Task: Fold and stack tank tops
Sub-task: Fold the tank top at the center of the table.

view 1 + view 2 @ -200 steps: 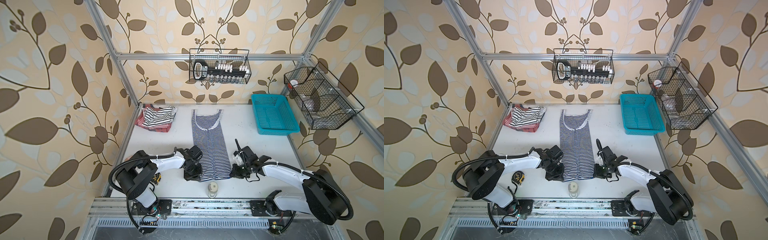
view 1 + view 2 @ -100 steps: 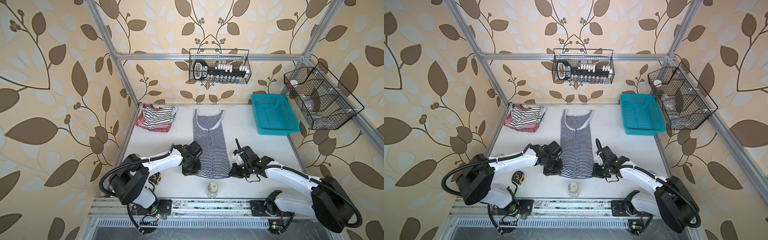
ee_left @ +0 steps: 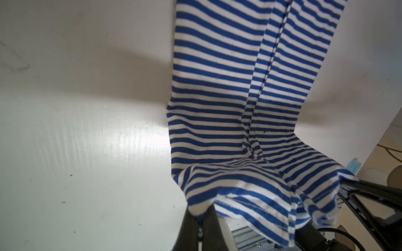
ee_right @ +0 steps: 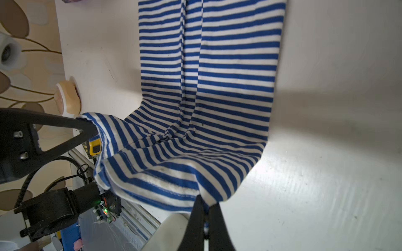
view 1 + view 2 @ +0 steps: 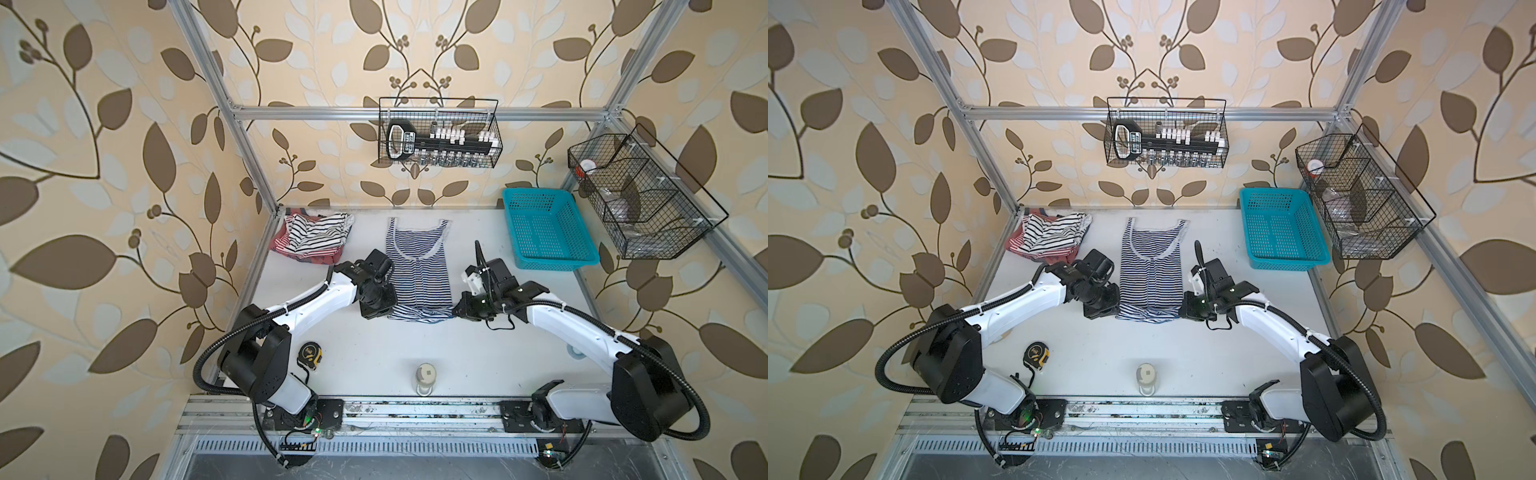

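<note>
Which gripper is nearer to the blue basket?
Right. The right gripper holds the striped top's corner on the basket's side; the left gripper holds the opposite corner, farther away.

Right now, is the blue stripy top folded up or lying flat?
Not folded over yet. The blue stripy top lies long on the table, only its hem lifted, pinched by the left gripper and right gripper.

A lab test cell: aluminium frame (image 5: 415,113), leaf-wallpapered panels (image 5: 104,166), white tabletop (image 5: 374,353), mounting rail (image 5: 415,411).

Red-and-white top (image 5: 279,244), mostly hidden
</note>
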Tool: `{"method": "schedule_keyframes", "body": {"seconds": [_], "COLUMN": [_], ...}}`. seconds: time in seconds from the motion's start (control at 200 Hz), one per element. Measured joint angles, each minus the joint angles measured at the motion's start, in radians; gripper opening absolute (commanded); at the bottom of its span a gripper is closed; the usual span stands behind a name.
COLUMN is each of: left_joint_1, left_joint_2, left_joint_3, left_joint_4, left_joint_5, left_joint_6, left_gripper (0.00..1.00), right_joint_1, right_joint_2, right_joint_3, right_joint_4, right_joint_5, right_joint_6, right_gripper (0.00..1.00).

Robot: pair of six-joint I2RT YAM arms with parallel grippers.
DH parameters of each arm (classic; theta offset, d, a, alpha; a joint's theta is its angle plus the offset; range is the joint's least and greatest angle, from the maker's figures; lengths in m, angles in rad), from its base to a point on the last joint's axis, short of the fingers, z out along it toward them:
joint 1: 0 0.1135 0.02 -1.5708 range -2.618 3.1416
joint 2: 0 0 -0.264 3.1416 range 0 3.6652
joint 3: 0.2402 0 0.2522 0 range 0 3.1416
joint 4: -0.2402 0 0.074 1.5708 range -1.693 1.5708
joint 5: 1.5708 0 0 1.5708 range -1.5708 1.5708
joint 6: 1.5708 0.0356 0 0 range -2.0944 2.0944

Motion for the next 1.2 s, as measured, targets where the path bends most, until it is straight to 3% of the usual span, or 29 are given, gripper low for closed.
{"method": "schedule_keyframes", "body": {"seconds": [0.5,1.2], "left_joint_1": [0.130,0.216], "left_joint_2": [0.270,0.529], "left_joint_3": [0.305,0.639], "left_joint_4": [-0.065,-0.151], "left_joint_5": [0.060,0.115], "left_joint_6": [0.124,0.203], "left_gripper": [0.00,0.00], "right_joint_1": [-0.116,-0.194], "right_joint_2": [0.288,0.559], "right_joint_3": [0.296,0.582], "right_joint_4": [-0.030,-0.060], "right_joint_5": [-0.086,-0.161], "right_joint_6": [-0.086,-0.117], "right_gripper": [0.00,0.00]}}
